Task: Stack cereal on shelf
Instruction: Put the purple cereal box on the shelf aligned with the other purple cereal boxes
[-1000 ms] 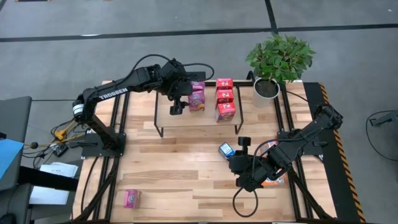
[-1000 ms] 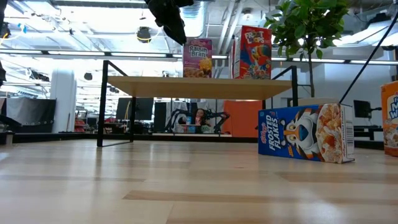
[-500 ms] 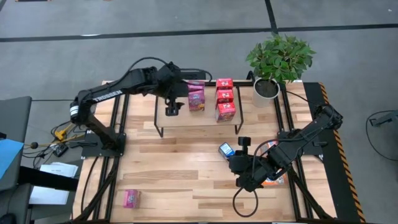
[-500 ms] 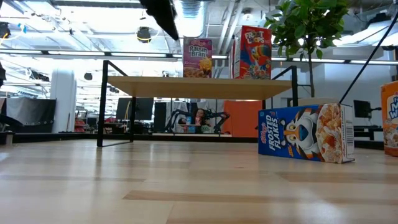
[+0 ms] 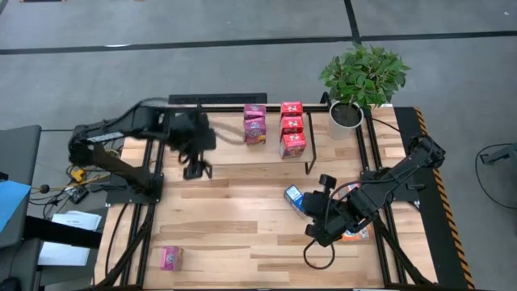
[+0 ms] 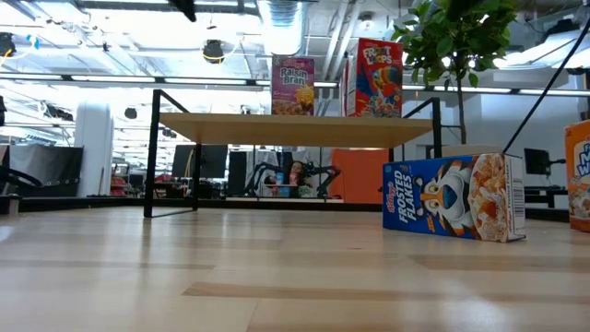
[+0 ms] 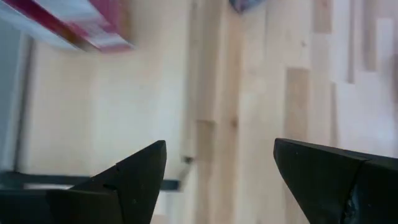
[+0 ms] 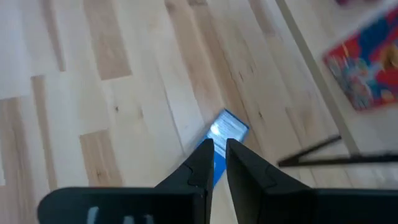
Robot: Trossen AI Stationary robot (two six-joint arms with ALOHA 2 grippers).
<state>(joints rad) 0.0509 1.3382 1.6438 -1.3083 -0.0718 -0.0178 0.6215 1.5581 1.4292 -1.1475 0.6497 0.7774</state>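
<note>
The shelf stands at the table's far middle, its board on black tube legs. On it stand magenta cereal boxes and red ones. A blue cereal box lies on its long narrow side on the table at the right; an orange one lies under my right arm. A pink box lies at the near left. My left gripper hangs open over bare table left of the shelf. My right gripper hovers shut well above the blue box.
A potted plant stands at the far right, beside the shelf's right end. The shelf's black legs reach down to the table. Bare wood lies across the middle and near side.
My left gripper has drawn back from the magenta boxes on the shelf, moving toward the table's left edge and a little toward the near side while rolling, still open. My right gripper has rolled about its own line while staying above the blue box. No box has moved.
</note>
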